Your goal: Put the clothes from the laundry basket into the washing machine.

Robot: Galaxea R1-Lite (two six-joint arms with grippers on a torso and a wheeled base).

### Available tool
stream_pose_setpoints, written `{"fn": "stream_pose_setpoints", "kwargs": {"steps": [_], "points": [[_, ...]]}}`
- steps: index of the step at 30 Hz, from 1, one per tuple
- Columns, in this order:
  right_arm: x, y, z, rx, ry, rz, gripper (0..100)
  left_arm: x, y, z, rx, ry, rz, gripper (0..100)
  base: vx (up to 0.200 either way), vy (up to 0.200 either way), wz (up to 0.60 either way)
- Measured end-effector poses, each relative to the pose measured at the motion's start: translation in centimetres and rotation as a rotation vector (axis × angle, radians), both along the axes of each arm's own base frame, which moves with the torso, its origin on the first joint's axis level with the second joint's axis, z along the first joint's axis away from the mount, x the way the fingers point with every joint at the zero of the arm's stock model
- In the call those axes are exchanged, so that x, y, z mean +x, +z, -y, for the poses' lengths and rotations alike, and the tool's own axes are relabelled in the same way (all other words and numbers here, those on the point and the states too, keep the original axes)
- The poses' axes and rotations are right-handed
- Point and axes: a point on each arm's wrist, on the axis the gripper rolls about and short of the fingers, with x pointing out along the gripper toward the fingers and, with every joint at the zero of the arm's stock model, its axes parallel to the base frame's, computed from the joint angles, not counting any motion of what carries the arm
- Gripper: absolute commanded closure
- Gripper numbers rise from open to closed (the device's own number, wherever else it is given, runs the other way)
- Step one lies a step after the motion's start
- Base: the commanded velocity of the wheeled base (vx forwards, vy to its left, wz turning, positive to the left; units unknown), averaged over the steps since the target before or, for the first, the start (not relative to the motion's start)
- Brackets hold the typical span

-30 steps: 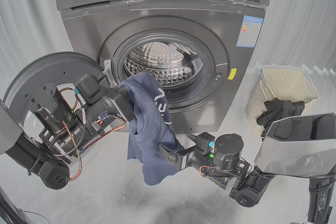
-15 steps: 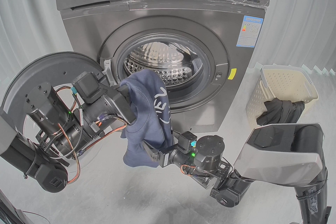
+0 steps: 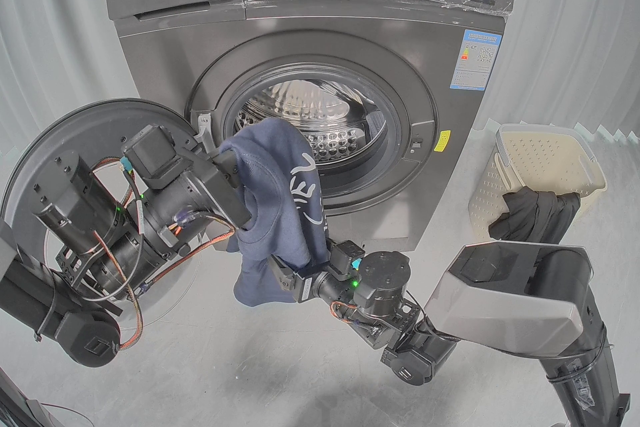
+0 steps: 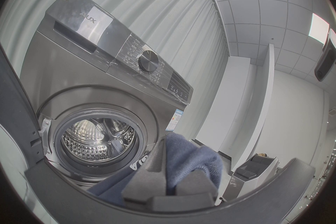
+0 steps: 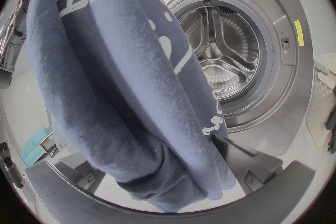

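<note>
Head view: the left pincer (image 3: 230, 171) is clenched on the upper edge of the navy garment (image 3: 280, 195), at 9 o'clock of the drum opening (image 3: 313, 115) and just in front of its rim. The right pincer (image 3: 283, 268) is open around a lower fold of the same garment, at 6 o'clock of the left pincer. The garment hangs between the two pincers, outside the drum, with its hem above the floor (image 3: 220, 368). The washing machine (image 3: 307, 15) has its door (image 3: 87, 135) swung open at 9 o'clock of the opening. The laundry basket (image 3: 540, 161) stands on the floor at 3 o'clock of the machine, and a black garment (image 3: 533, 211) is draped over its front rim.

Left wrist view: the left pincer (image 4: 175, 165) has navy garment (image 4: 192, 158) bunched between its fingers (image 4: 157, 165). The washing machine (image 4: 105, 70) stands beyond it, with the drum opening (image 4: 94, 137) uncovered.

Right wrist view: the right pincer (image 5: 164, 179) is open around a thick fold of the navy garment (image 5: 122, 77), which shows white print. The drum opening (image 5: 224, 56) lies behind the garment. The laundry basket (image 5: 322, 105) stands beside the machine.
</note>
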Motion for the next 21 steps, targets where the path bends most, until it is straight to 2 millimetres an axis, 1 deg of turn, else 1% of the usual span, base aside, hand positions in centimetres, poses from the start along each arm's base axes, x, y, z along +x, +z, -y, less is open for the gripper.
{"fn": "stream_pose_setpoints", "kwargs": {"steps": [2,3,9,13,18,21], "points": [[0.1,0.0,-0.1,0.005,-0.007,0.004,0,0.0,0.1,0.0,-0.002,0.0,0.001,100,0.0,0.0,0.0],[0.2,0.0,-0.1,0.007,-0.01,0.006,100,-0.1,0.1,0.0,-0.003,-0.001,0.002,100,0.0,0.0,0.0],[0.4,0.2,-0.1,0.02,-0.015,0.016,100,0.0,0.2,-0.2,-0.004,0.003,0.004,100,0.0,0.0,0.0],[0.5,0.7,0.6,0.022,-0.029,0.017,100,0.1,0.1,-0.3,-0.003,0.013,0.0,100,0.0,0.0,0.0],[0.1,1.7,2.5,0.006,-0.056,-0.001,100,0.4,-0.2,-0.5,0.001,0.031,-0.008,100,0.0,0.0,0.0],[0.2,2.8,4.1,0.004,-0.089,-0.008,100,0.9,-0.6,-0.9,0.015,0.056,-0.017,100,0.0,0.0,0.0]]}}
